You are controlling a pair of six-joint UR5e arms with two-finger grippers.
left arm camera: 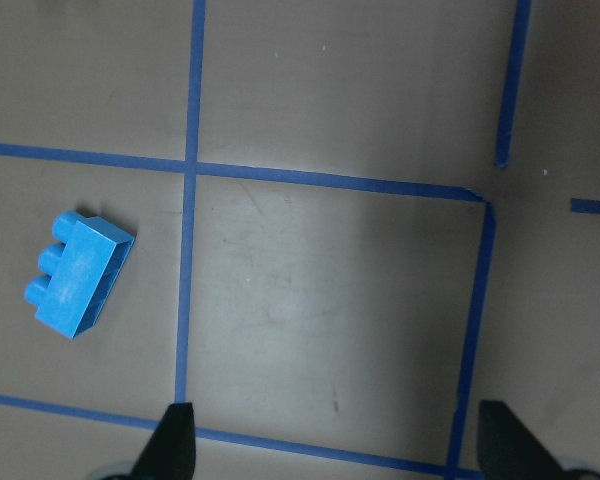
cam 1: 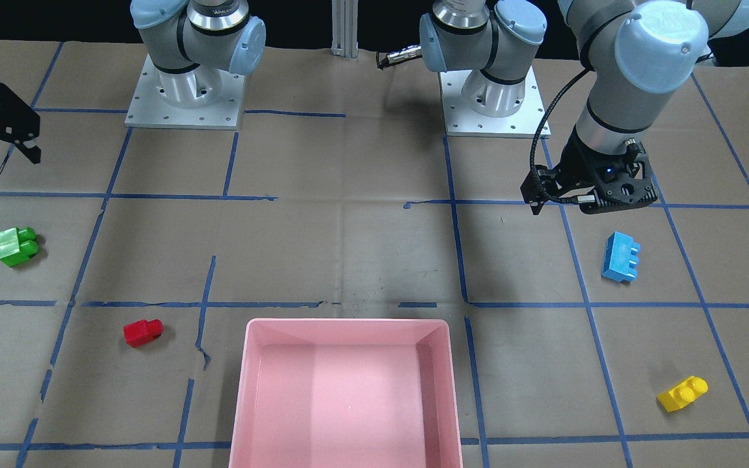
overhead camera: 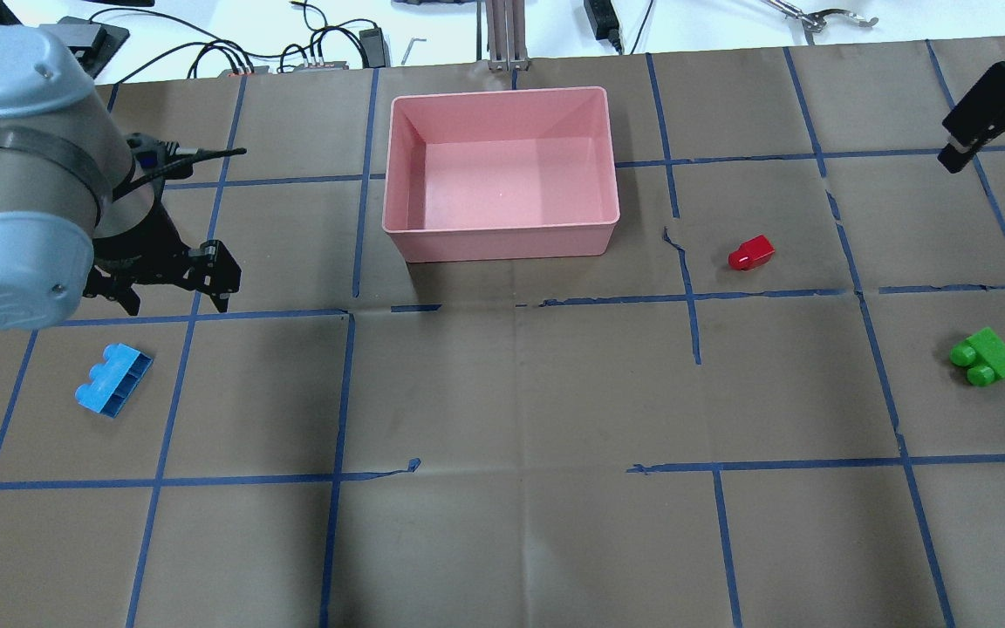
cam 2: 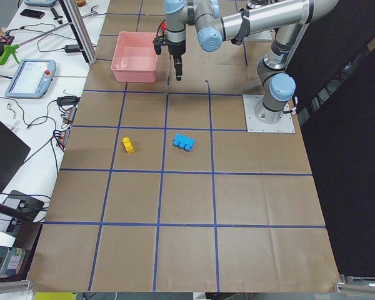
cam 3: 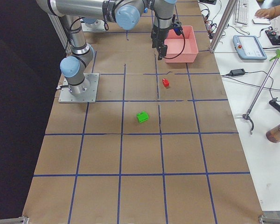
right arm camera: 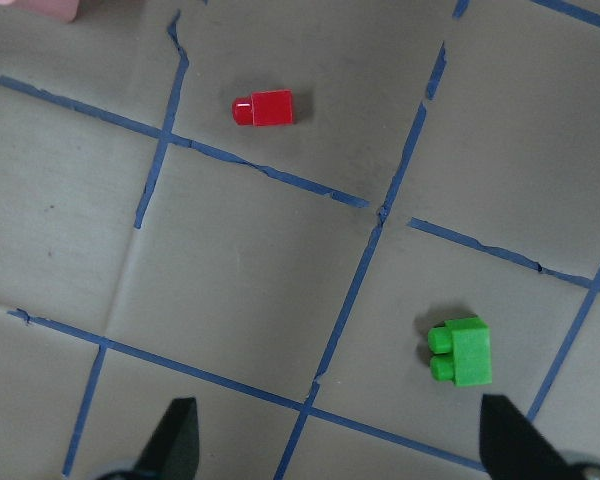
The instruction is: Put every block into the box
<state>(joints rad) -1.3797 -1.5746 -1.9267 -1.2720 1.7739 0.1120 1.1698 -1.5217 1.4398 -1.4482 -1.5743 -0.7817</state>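
Note:
The pink box [overhead camera: 502,244] stands empty at the far middle of the table; it also shows in the front view [cam 1: 346,324]. On my left side lie the blue three-stud block [overhead camera: 113,379] [cam 1: 621,257] [left arm camera: 78,275] and the yellow block [cam 1: 681,393] [cam 2: 129,145]; the yellow one is hidden in the overhead view. On my right side lie the red block [overhead camera: 751,253] [right arm camera: 263,107] and the green block [overhead camera: 985,356] [right arm camera: 460,352]. My left gripper [overhead camera: 178,296] [left arm camera: 335,445] is open and empty, held above the table beyond the blue block. My right gripper [overhead camera: 969,144] [right arm camera: 335,445] is open and empty, high at the far right.
The table is brown paper with a blue tape grid. Both arm bases [cam 1: 183,97] stand at the robot's edge. Cables and tools [overhead camera: 319,52] lie on the white bench beyond the far edge. The tape has breaks and creases near the red block.

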